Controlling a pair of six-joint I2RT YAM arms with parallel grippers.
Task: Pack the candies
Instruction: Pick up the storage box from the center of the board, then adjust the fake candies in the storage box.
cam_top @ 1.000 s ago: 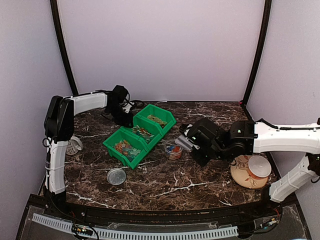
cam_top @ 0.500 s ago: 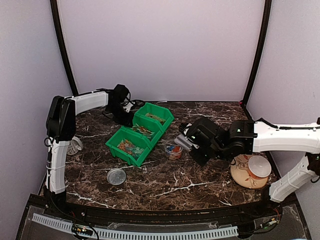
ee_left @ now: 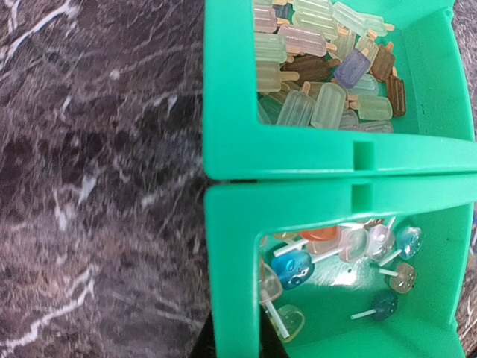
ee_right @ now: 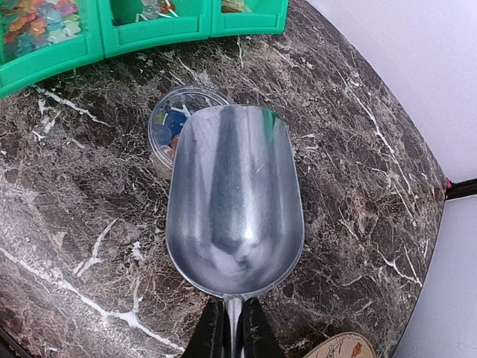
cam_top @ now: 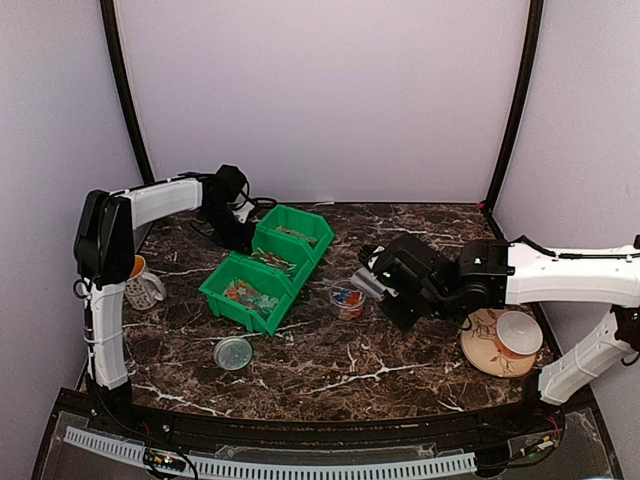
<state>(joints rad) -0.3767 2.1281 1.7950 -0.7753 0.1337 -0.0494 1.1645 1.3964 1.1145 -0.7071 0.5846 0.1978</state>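
Overhead, the left claw (cam_top: pixel 245 218) meets the left edge of the green plastic bins (cam_top: pixel 232 314); mixed-colour candies (cam_top: pixel 247 294) fill the nearest. Left wrist: claw seemingly clamped on a bin wall; hold steady. Right wrist: right claw (ee_right: pixel 235 328) pinches an empty metal scoop (ee_right: pixel 235 201), tip over the clear round cup (ee_right: pixel 165 123).

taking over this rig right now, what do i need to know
Grippers: left end effector sits at the back-left edge of the green bins and looks clamped on the wall. The right end effector is shut on the handle of the metal scoop, which is empty, with its tip by the clear tub.
Things: most candies lie in the bins. The lid lies on the table in front of them.
Done: some candies are in the tub.
Left: probably more scooping, then fit the lid.
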